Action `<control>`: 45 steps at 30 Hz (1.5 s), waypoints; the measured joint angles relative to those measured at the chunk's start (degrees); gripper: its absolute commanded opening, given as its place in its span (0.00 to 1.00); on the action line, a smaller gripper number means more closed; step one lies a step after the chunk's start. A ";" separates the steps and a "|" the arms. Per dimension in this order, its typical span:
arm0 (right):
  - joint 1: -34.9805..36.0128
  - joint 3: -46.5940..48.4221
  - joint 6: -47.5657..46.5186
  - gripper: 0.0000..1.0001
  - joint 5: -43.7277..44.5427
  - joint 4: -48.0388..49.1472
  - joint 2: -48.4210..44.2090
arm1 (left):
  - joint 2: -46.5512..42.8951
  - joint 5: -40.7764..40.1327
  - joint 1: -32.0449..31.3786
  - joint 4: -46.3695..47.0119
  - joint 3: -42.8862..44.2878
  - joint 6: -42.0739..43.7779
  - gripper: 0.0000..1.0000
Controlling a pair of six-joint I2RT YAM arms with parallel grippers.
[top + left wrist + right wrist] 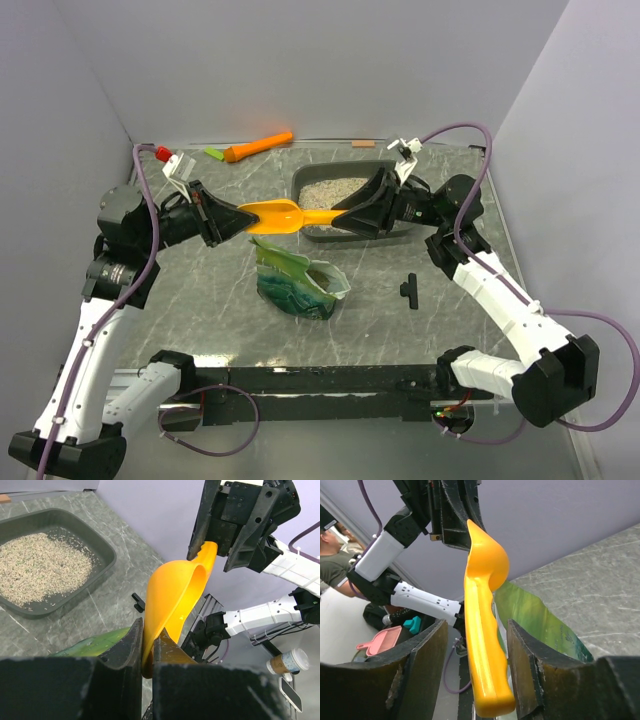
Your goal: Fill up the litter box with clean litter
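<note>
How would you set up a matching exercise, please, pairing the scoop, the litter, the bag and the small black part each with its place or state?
Things:
1. scoop
2. litter
3. bag
4. black part

Places or states:
A. lying in the box
B. on the table, right of the bag
C. in the air, gripped by the left fingers
D. on the table, crinkled and green

Pairs: 1-C; 2-A; 3-D; 4-B
</note>
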 measured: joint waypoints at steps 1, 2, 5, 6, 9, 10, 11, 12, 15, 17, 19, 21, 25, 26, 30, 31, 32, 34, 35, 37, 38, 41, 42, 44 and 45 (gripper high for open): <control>0.13 0.00 0.04 0.52 -0.02 0.24 0.09 | 0.00 0.00 0.02 0.11 -0.04 0.00 0.01; 0.20 0.00 0.11 0.52 -0.04 0.50 0.24 | 0.00 -0.02 0.00 0.26 -0.09 0.00 0.01; 0.57 0.00 0.33 0.52 -0.17 0.74 0.68 | 0.00 -0.07 0.02 0.42 -0.11 0.00 0.01; 0.61 0.00 0.31 0.51 -0.20 0.72 0.81 | 0.00 -0.11 0.02 0.44 -0.11 0.00 0.01; 0.76 0.00 0.28 0.45 -0.20 0.76 0.90 | 0.00 -0.15 0.00 0.44 -0.11 0.00 0.01; 0.83 0.00 0.28 0.42 -0.20 0.85 0.90 | 0.00 -0.13 0.02 0.44 -0.11 -0.02 0.01; 0.85 0.00 0.28 0.38 -0.20 0.92 0.90 | 0.00 -0.11 0.00 0.48 -0.11 -0.04 0.01; 0.85 0.00 0.28 0.19 -0.22 0.92 0.90 | 0.00 -0.02 0.00 0.52 -0.11 -0.22 0.01; 1.07 0.07 0.94 0.00 -1.99 1.60 0.92 | 0.07 0.02 0.15 0.52 -0.15 -0.35 0.01; 1.40 0.09 0.83 0.00 -1.90 1.29 0.74 | 0.09 0.31 0.35 0.61 -0.22 -0.37 0.01; 1.42 0.09 0.37 0.00 -1.84 0.85 0.74 | 0.07 0.28 0.33 0.74 -0.28 -0.33 0.09; 1.70 0.09 -0.33 0.00 -1.42 -0.02 0.42 | 0.07 0.28 0.39 0.79 -0.74 -0.33 0.43; 2.12 0.09 -2.47 0.00 -0.33 -2.51 -0.66 | 0.31 -0.46 0.28 0.42 -0.90 0.46 0.77; 2.25 0.09 -3.06 0.00 0.15 -3.58 -1.14 | 0.35 -0.70 0.26 0.24 -0.90 0.68 0.83; 2.36 0.20 -5.70 0.00 2.86 -9.49 -4.17 | 0.35 -1.77 0.28 -1.05 -0.92 2.05 0.91; 2.36 0.46 -6.56 0.00 4.02 -11.85 -5.16 | 0.33 -2.12 0.26 -1.51 -0.92 2.64 0.91; 2.36 1.03 -7.37 0.00 5.29 -14.45 -6.12 | 0.26 -2.67 0.26 -2.23 -0.92 3.39 0.92; 2.45 3.30 -9.07 0.00 8.50 -20.76 -7.63 | 0.15 -3.74 0.26 -3.30 -0.92 4.59 0.92; 2.45 4.92 -9.84 0.00 10.19 -23.93 -8.20 | 0.04 -4.31 0.26 -3.61 -0.94 5.01 0.92; 2.47 8.22 -11.41 0.00 14.19 -30.12 -9.20 | -0.52 -5.27 0.26 -3.74 -1.29 6.03 0.92; 2.45 9.94 -12.33 0.00 16.13 -33.11 -9.70 | -0.98 -5.75 0.26 -3.76 -1.73 6.67 0.92; 2.45 13.60 -14.62 0.00 20.65 -40.61 -11.19 | -2.73 -6.75 0.22 -3.91 -3.37 8.92 0.93; 2.45 14.49 -15.34 0.00 21.88 -43.01 -11.63 | -3.41 -7.48 0.04 -3.87 -4.04 9.94 0.93; 2.45 15.23 -16.85 0.00 23.71 -46.88 -12.44 | -4.83 -7.98 -0.50 -3.52 -5.70 12.28 0.94; 2.45 15.26 -17.53 0.00 24.52 -48.76 -12.81 | -5.49 -7.93 -0.92 -3.48 -6.56 13.38 0.93</control>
